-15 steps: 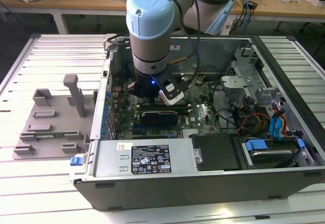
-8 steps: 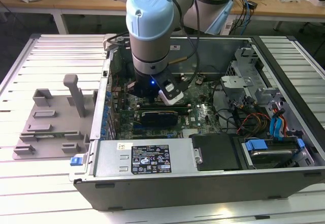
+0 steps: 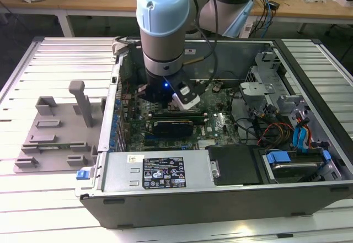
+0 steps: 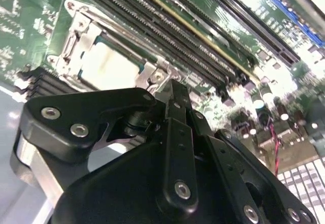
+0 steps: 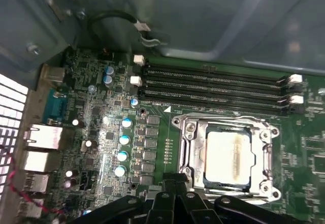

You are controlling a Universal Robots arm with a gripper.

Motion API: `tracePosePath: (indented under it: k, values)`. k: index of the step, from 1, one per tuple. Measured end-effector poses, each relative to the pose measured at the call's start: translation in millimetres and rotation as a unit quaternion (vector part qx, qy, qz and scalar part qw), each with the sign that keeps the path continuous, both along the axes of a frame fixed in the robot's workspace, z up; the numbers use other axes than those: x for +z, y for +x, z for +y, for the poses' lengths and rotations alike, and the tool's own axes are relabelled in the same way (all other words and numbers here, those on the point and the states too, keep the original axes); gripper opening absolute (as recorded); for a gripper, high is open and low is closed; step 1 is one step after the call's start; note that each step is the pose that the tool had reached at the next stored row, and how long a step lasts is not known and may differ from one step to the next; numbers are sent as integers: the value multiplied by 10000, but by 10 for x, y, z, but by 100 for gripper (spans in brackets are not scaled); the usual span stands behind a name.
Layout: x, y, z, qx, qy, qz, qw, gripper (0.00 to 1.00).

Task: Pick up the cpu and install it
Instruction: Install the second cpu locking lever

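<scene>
White slatted tabletop (image 3: 55, 210) carries an open computer case (image 3: 220, 199) and, towards the exterior view's left, a grey fixture plate (image 3: 52, 138). Inside the case the arm's gripper (image 4: 175, 94) hangs just above the green motherboard (image 5: 96, 148). The cpu (image 5: 228, 155) lies flat in its metal-framed socket (image 5: 190, 132), beside the memory slots (image 5: 213, 84). The gripper is closed; it holds nothing visible.

Robot arm (image 3: 164, 39) inside open computer case (image 3: 220, 188)
</scene>
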State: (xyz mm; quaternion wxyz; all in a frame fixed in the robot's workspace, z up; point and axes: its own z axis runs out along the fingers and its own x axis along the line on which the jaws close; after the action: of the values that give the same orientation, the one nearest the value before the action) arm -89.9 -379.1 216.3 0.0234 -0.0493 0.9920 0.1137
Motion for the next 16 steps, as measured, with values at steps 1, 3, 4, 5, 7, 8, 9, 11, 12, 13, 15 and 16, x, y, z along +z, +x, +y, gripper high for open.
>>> tracePosePath:
  k: [1, 3, 4, 5, 7, 8, 9, 11, 12, 13, 15, 16]
  values:
    - [32, 0, 0, 0, -1, 0, 10000, 11]
    - [77, 0, 2, -2, -14, -1, 10000, 11]
    - [80, -1, 3, -5, -39, -1, 10000, 11]
    - [82, 3, 17, -16, -249, -1, 9997, 11]
    - [82, 85, 55, -32, -397, 0, 9992, 11]
    - [82, 182, 67, -37, -423, 1, 9991, 11]
    - [82, 245, 76, -40, -451, 2, 9990, 11]
    - [81, 316, 180, -43, -511, 2, 9987, 11]
    - [80, 322, 217, -42, -520, 2, 9986, 11]
    - [80, 339, 272, -43, -547, 2, 9985, 11]
    - [78, 417, 349, -43, -632, 1, 9980, 11]
    - [79, 462, 376, -43, -670, 2, 9977, 11]
